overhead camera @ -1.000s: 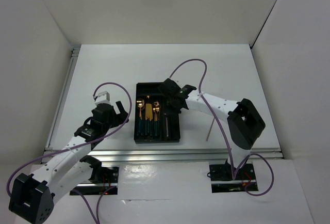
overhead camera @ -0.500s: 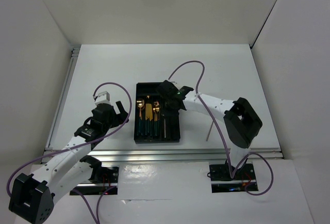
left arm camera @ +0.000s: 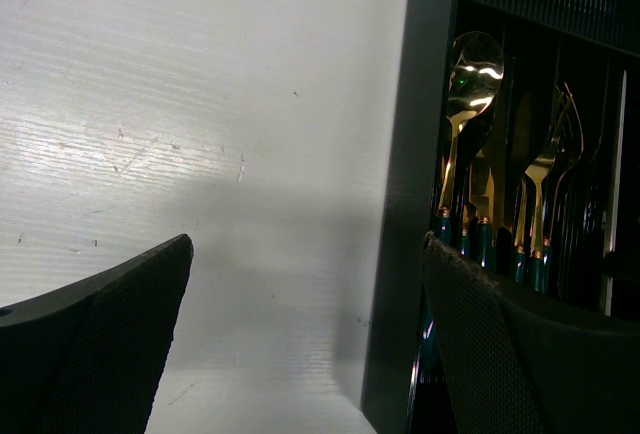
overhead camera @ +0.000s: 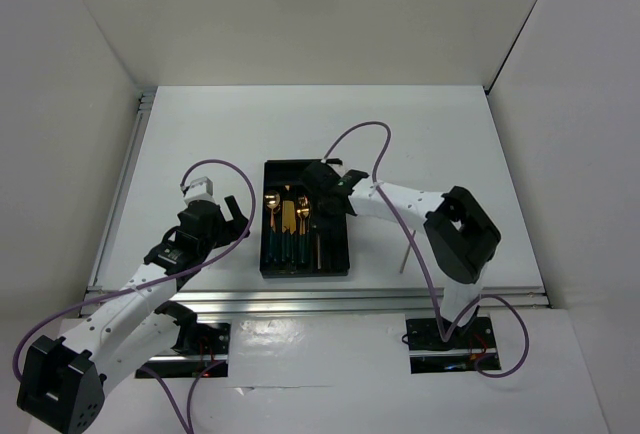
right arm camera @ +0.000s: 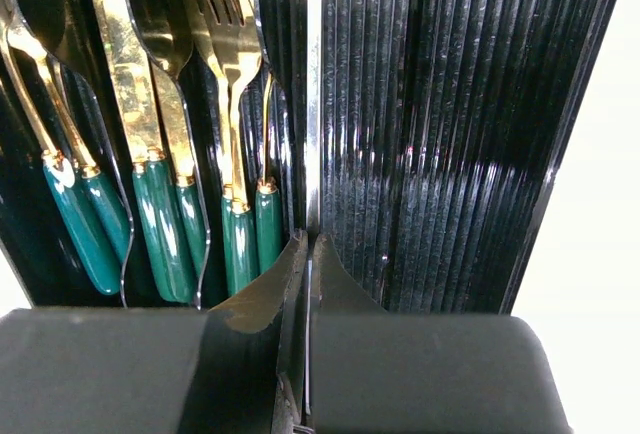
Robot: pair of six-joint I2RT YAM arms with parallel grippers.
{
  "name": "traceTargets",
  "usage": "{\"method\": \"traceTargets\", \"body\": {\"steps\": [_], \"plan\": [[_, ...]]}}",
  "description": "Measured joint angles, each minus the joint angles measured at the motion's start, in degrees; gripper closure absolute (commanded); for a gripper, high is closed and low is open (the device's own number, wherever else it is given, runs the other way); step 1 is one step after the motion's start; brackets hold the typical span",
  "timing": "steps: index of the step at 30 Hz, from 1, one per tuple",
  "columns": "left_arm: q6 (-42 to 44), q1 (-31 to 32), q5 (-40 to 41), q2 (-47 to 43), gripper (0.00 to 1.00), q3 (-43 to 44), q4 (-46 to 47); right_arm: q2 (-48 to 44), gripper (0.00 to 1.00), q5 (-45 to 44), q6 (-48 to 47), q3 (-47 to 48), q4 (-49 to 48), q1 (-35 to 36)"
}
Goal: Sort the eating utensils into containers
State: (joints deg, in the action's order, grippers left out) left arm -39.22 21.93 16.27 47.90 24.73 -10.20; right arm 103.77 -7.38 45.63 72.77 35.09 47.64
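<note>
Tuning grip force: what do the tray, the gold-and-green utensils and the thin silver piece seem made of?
The tray: likely black plastic, glossy, ribbed floor with streaked highlights. The utensils: heads look like polished gold-toned metal, mirror-bright; green handles smooth and shiny, perhaps plastic or lacquer. The thin silver piece: probably bare polished metal, one straight bright glint.

Bright even top view; glare streaks on black tray (right arm camera: 450, 104).

the black rectangular plastic tray (right arm camera: 450, 134) is finely ribbed lengthwise, the slim utensils (right arm camera: 150, 184) have gold heads and dark green handles, one thin piece (right arm camera: 313, 104) is silver, and the worktop (overhead camera: 200, 134) is plain white.
</note>
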Motion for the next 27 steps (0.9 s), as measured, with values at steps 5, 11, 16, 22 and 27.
{"method": "traceTargets", "body": {"steps": [5, 11, 16, 22, 27], "plan": [[0.0, 0.0, 0.0, 0.0, 0.00, 0.0, 0.0, 1.4, 1.00, 0.0, 0.3, 0.0, -0.3, 0.0], [0.0, 0.0, 0.0, 0.0, 0.00, 0.0, 0.0, 2.5, 0.83, 0.1, 0.8, 0.0, -0.6, 0.0], [0.0, 0.0, 0.0, 0.0, 0.00, 0.0, 0.0, 2.5, 0.60, 0.3, 1.2, 0.0, -0.3, 0.1], [0.0, 0.0, 0.0, 0.0, 0.00, 0.0, 0.0, 2.5, 0.52, 0.5, 1.0, 0.9, 0.7, 0.2], [0.0, 0.0, 0.0, 0.0, 0.00, 0.0, 0.0, -0.5, 0.34, -1.4, 0.5, 1.5, 1.9, 0.6]]}}
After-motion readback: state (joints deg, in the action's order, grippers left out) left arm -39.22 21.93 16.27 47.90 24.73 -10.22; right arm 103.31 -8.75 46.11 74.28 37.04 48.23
